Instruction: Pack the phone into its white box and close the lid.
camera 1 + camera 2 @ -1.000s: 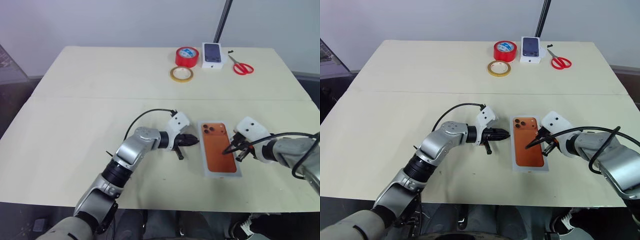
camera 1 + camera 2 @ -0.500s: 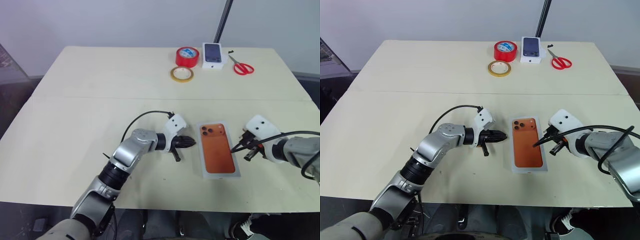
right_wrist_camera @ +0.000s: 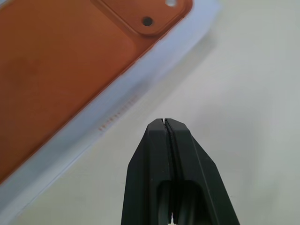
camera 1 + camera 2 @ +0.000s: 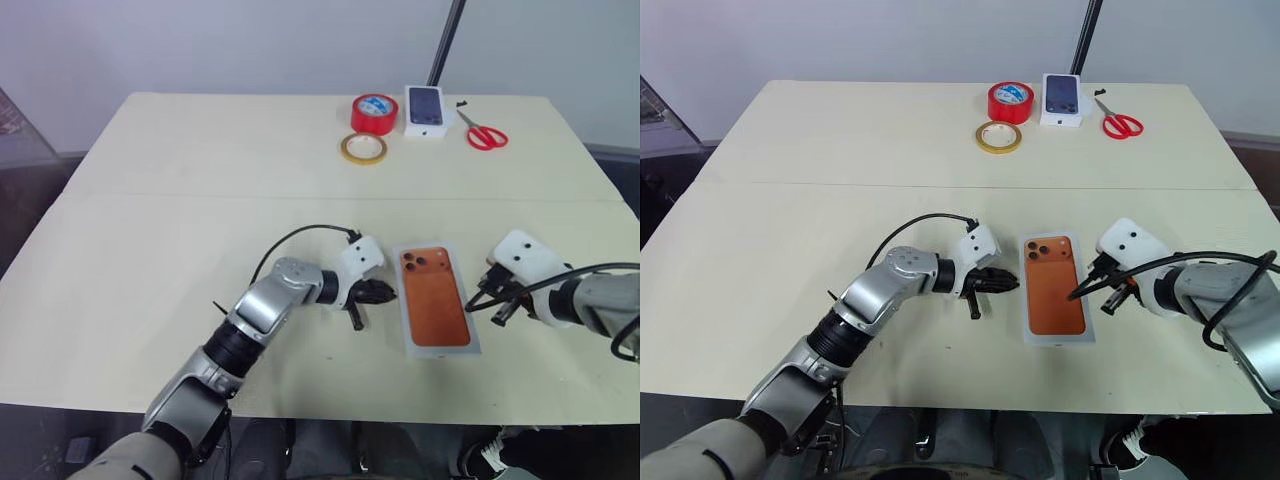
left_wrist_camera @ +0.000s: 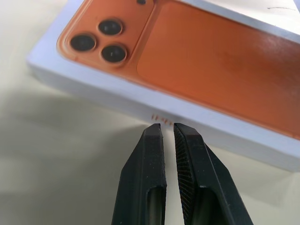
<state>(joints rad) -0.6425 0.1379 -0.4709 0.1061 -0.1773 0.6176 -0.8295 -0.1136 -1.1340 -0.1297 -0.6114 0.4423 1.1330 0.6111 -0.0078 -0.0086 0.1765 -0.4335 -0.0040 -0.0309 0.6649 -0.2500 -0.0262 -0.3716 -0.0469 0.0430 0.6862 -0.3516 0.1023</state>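
**Phone box with its lid on, both grippers drawn clear**

The cream table [image 4: 180, 230] carries the whole scene. At its near middle lies the white box [image 4: 476, 340], closed, with the orange phone [image 4: 434, 298] pictured on its lid, back upward and camera lenses toward the far side. The lid already sits on the box; at the far edge stand a smaller white box with a phone picture [image 4: 424, 110], a red tape roll [image 4: 374, 113], a tan tape ring [image 4: 362, 149] and red scissors [image 4: 485, 133].

The left gripper [image 4: 388, 291] sits just beside the box's left wall, its fingers almost together with only a slit between them and nothing held, as the left wrist view confirms. The right gripper [image 4: 470, 306] lies just off the box's right wall, fingers pressed fully together and empty.

One second earlier the right fingertips rested over the lid; they have since withdrawn past the right wall, while the left gripper has kept its station. The box now lies flat and unattended, which suggests that the packing step is finished. The lid is already on, so the next step is probably at most to press or square it.
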